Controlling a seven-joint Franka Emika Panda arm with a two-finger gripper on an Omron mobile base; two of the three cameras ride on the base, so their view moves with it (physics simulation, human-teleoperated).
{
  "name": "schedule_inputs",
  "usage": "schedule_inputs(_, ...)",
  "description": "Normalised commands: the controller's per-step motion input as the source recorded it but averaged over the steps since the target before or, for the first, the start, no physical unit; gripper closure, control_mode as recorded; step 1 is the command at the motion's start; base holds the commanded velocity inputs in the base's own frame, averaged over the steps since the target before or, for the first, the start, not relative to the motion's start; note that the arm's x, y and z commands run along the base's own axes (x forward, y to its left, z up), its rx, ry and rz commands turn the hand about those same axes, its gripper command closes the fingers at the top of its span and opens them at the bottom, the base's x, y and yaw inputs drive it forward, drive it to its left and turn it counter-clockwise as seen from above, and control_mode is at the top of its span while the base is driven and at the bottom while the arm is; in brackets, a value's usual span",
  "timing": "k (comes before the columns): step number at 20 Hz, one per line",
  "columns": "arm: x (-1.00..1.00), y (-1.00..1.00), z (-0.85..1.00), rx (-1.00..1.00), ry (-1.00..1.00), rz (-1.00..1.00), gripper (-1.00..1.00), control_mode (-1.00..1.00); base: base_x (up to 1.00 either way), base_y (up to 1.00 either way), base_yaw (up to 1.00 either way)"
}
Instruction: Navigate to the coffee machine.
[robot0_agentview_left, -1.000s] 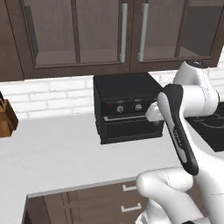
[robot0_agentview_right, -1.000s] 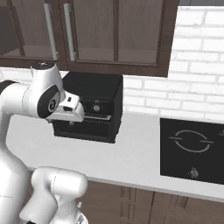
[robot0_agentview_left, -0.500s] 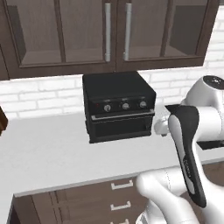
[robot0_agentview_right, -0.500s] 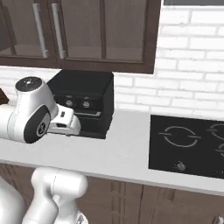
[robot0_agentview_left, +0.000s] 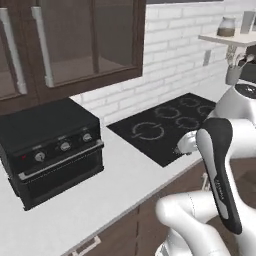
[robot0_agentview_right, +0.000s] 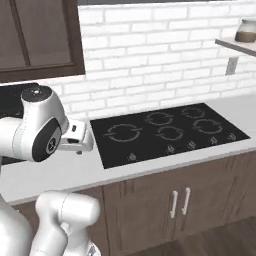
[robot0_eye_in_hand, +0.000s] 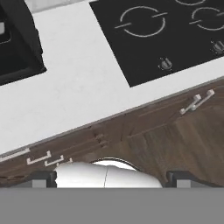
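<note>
- No coffee machine appears along this counter (robot0_agentview_left: 125, 185); I can't tell where it stands.
- Claw (robot0_eye_in_hand: 109, 177) hangs over the counter's edge, fingers (robot0_eye_in_hand: 41, 178) well apart, holding nothing.
- Ahead of the claw lie the oven (robot0_agentview_left: 50, 150) and cooktop (robot0_agentview_right: 165, 130).
- Risk, I judge: the base stopping at the oven by mistake, or the arm clipping the counter.

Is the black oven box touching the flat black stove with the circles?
Apart. In the left base view, a strip of bare white counter lies between the toaster oven and the cooktop.
</note>
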Motion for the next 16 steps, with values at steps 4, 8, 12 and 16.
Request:
schedule_inputs(4,0.0,0.0,0.0,0.0,0.0,0.0,-1.0,1.0,0.0,-0.25,-0.9)
schedule_inputs(8,0.0,0.0,0.0,0.0,0.0,0.0,-1.0,1.0,0.0,-0.35,-0.83)
schedule_inputs(12,0.0,0.0,0.0,0.0,0.0,0.0,-1.0,1.0,0.0,-0.44,-0.78)
schedule_inputs(16,0.0,0.0,0.0,0.0,0.0,0.0,-1.0,1.0,0.0,-0.19,-0.87)
